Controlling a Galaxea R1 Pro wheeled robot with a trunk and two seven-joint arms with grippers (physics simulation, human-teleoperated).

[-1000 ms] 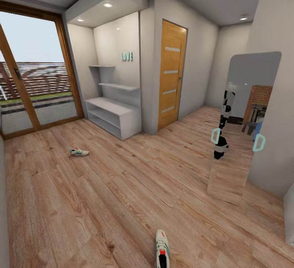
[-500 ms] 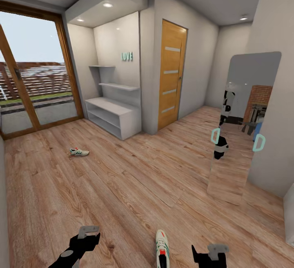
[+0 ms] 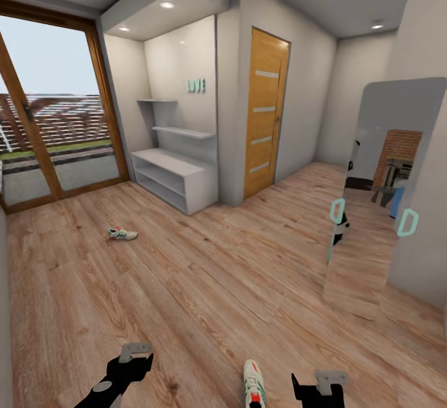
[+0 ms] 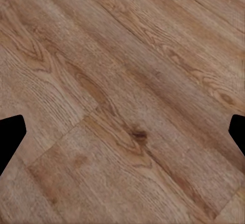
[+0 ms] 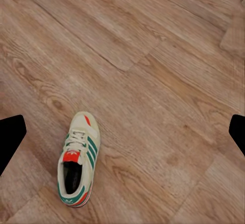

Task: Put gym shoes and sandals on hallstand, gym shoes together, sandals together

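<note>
Two gym shoes on the corridor floor, both grippers empty above the planks.

Head view: the pale grey-white hallstand [image 3: 176,179] stands against the far wall; one cream-white sneaker with green stripes [image 3: 122,233] lies on the light brown wood-plank floor [image 3: 205,284] well in front of it, the other cream-white sneaker [image 3: 254,386], cut off at the frame edge, lies far from the hallstand between the left gripper [image 3: 133,353] and right gripper [image 3: 329,378].
Left wrist view: jaws spread wide over bare floor, holding nothing.
Right wrist view: jaws spread wide, empty; the near sneaker [image 5: 79,159] lies whole between them, apart from both.
</note>
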